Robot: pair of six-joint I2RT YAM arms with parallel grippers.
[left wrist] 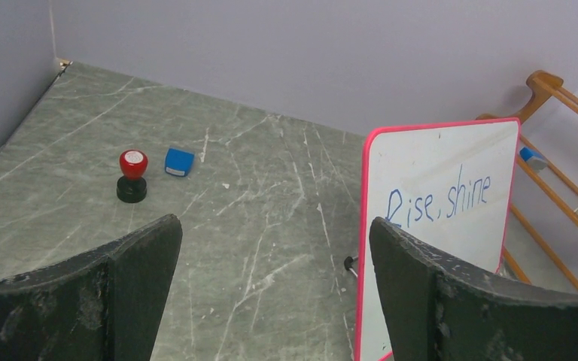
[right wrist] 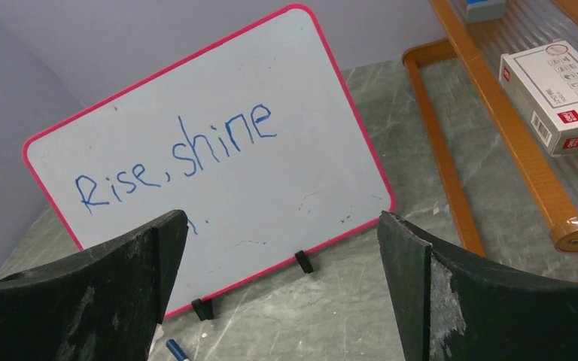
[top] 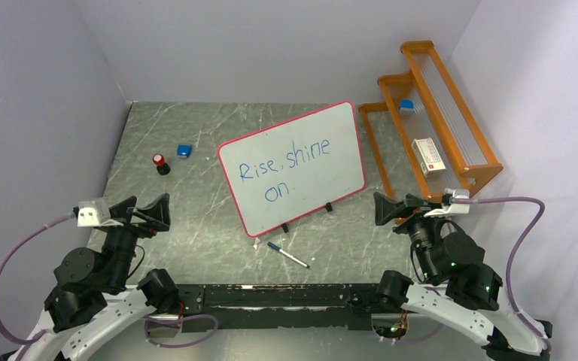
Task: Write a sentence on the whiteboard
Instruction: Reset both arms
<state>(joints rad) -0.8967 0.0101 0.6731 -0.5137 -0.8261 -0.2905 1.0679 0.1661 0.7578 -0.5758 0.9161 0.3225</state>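
Observation:
The whiteboard (top: 323,135) with its pink-red frame stands tilted on two black feet in the middle of the table. The sentence (top: 284,162) reads "Rise, shine on." in blue, in two lines. The board also shows in the left wrist view (left wrist: 459,150) and the right wrist view (right wrist: 286,173). A blue-capped marker (top: 287,255) lies on the table in front of the board. My left gripper (top: 162,212) is open and empty at the near left. My right gripper (top: 381,208) is open and empty at the near right, just right of the board's lower corner.
A red-topped stamp (top: 161,163) and a small blue block (top: 184,150) sit at the far left. An orange rack (top: 436,120) at the right holds a white box (top: 428,155) and a blue eraser (top: 406,106). Grey walls enclose the table.

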